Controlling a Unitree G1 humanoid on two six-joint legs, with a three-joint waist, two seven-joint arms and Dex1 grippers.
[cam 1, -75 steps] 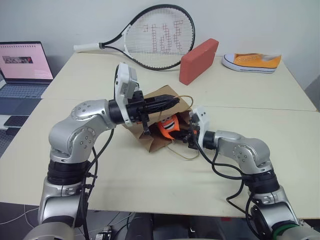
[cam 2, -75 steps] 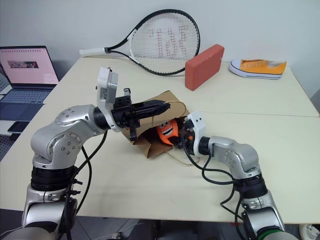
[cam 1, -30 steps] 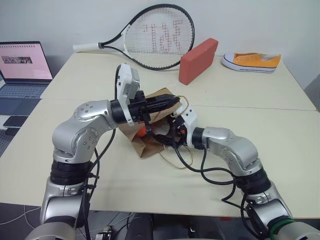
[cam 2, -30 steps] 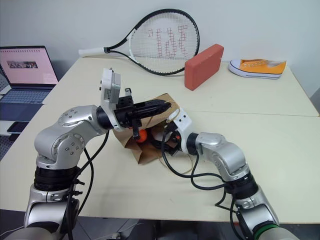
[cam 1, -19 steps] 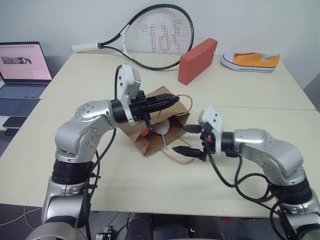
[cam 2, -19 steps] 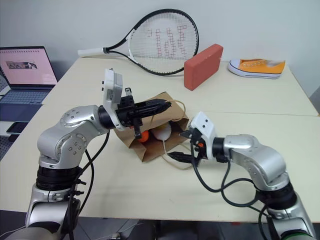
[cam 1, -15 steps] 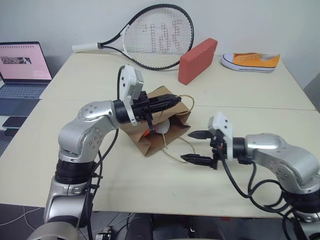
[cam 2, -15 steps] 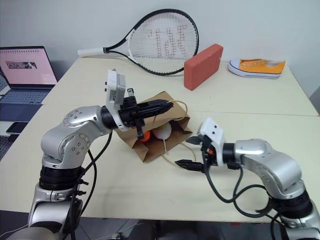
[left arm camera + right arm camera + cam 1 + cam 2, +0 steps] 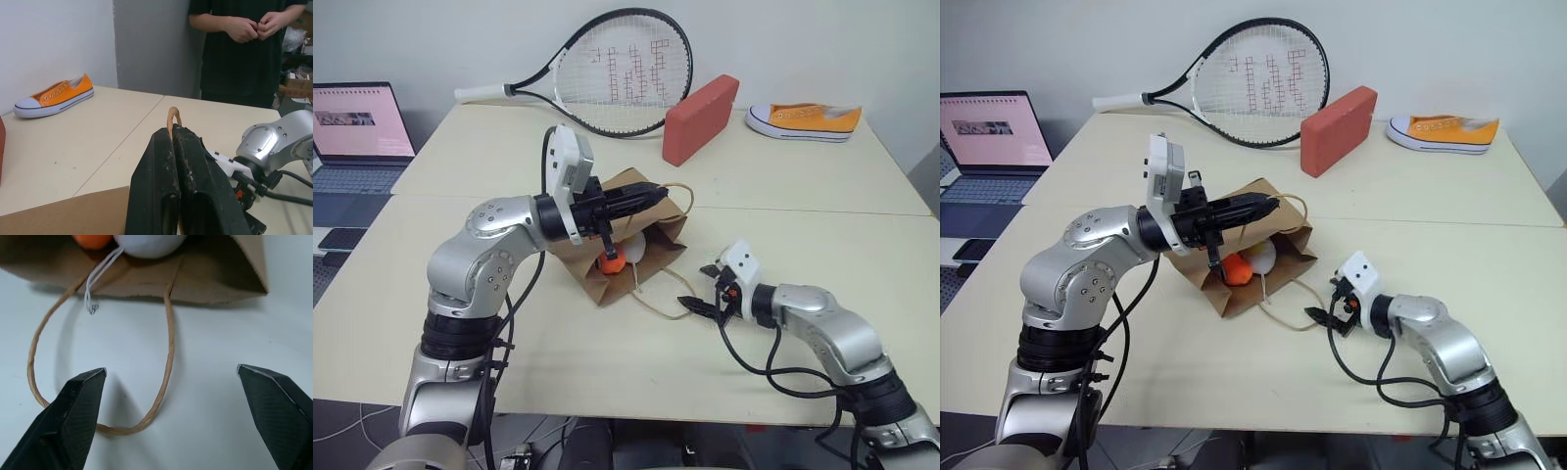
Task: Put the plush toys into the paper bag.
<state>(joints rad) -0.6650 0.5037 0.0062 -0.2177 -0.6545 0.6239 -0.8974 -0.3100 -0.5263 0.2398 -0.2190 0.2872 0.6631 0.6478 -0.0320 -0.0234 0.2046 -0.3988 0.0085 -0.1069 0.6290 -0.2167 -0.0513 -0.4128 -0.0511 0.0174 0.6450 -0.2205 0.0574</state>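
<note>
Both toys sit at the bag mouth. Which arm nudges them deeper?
Neither; the right goes for the bag's lower handle. Its claw is open, empty and faces the paper bag mouth; the left claw is shut on the bag's upper handle, holding it open.

Matt brown paper bag (image 9: 625, 262) with twisted paper-cord handles (image 9: 161, 396), soft plush toys (image 9: 1249, 264) inside, on a smooth matt cream table (image 9: 558, 343); left gripper (image 9: 173, 147) fingers matt black with a rough scuffed surface
</note>
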